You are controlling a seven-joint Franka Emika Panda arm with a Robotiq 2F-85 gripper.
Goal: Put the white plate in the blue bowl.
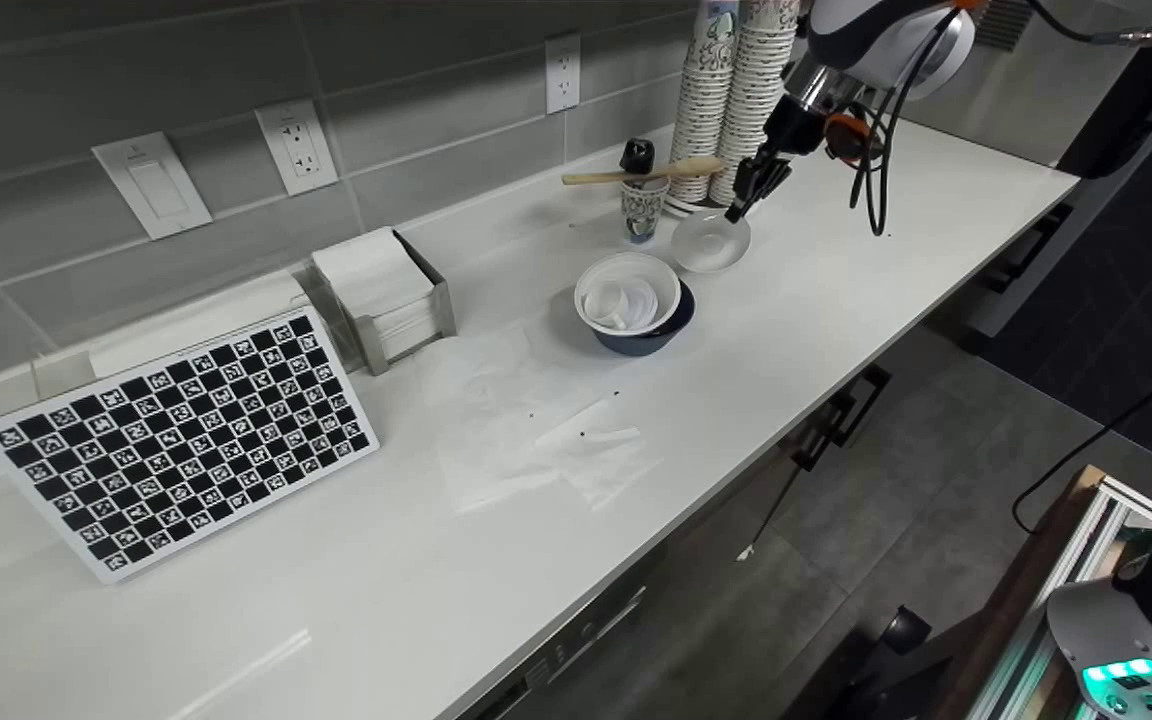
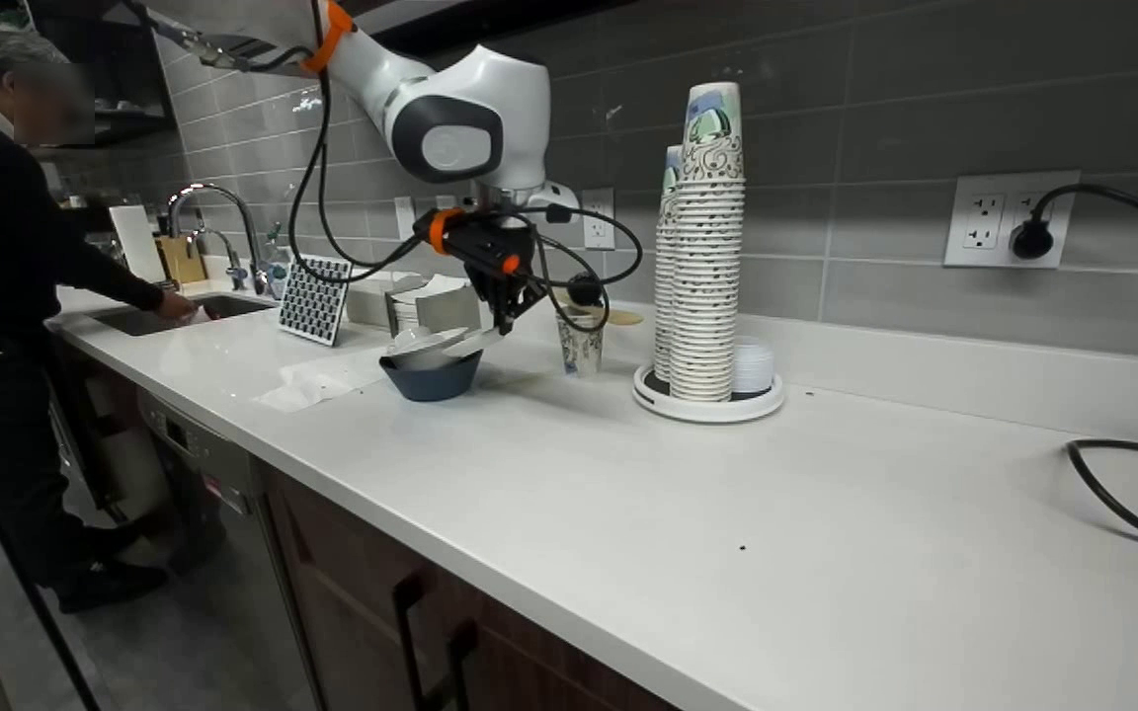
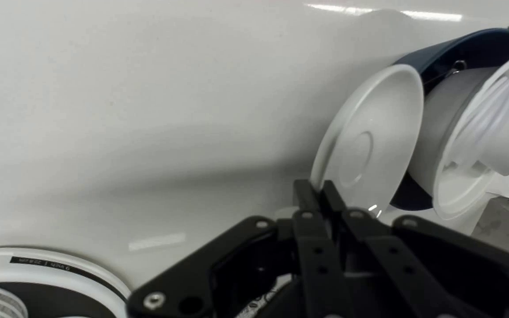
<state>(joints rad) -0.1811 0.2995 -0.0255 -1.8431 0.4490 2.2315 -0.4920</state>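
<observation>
The surface (image 1: 776,330) is carrying two tall cup stacks (image 2: 710,286) along its far side, standing on a round tray (image 2: 712,416). Nearer, in an exterior view, the blue bowl (image 1: 639,346) is holding a tilted white bowl (image 1: 626,266). Just right of both and farther back, the plate (image 1: 711,241) is hanging tilted; whether it is touching them is not showing. The fingers (image 3: 306,196) are clenching its rim.

The white arm (image 2: 460,109) stretches in high up, then bends steeply down to its silvery wrist (image 2: 513,200). I see the black fingers (image 3: 305,196) below it, slanting downward and pinched nearly together, a thin gap between their tips.
</observation>
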